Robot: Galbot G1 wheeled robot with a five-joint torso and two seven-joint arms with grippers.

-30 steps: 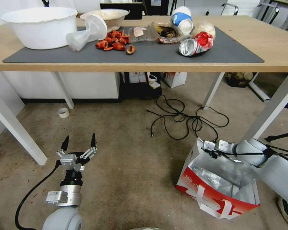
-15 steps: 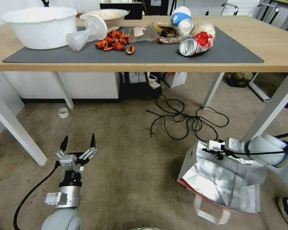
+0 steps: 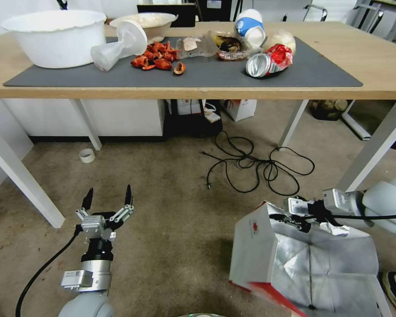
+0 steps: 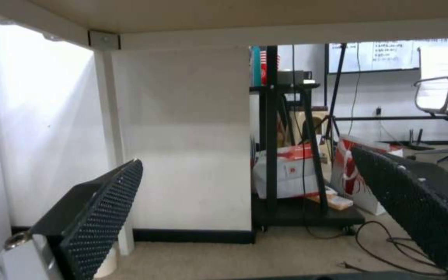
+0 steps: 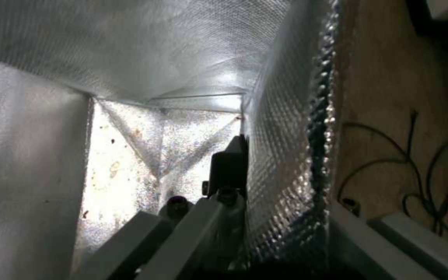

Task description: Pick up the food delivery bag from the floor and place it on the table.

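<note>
The food delivery bag (image 3: 255,246) hangs off the floor at the lower right, tilted, its white side with a small red logo facing left and its silver foil inside (image 3: 325,264) open to the head view. My right gripper (image 3: 296,215) is shut on the bag's upper rim. In the right wrist view one finger (image 5: 229,167) sits inside against the foil wall (image 5: 281,116). My left gripper (image 3: 108,198) stands open and empty low at the left, over the carpet; its pads (image 4: 105,217) are wide apart. The table (image 3: 374,57) with its grey mat (image 3: 321,72) spans the far side.
On the mat lie a white bowl (image 3: 57,37), red shells (image 3: 158,57), a crushed can (image 3: 266,61) and wrappers. Black cables (image 3: 255,165) sprawl on the floor under the table. White table legs (image 3: 22,180) stand left and right. A tape roll (image 3: 87,155) lies near the left leg.
My right gripper has raised the bag off the floor; the bag swung up and toward the camera, turning its white side to the left. The left arm stayed still.
</note>
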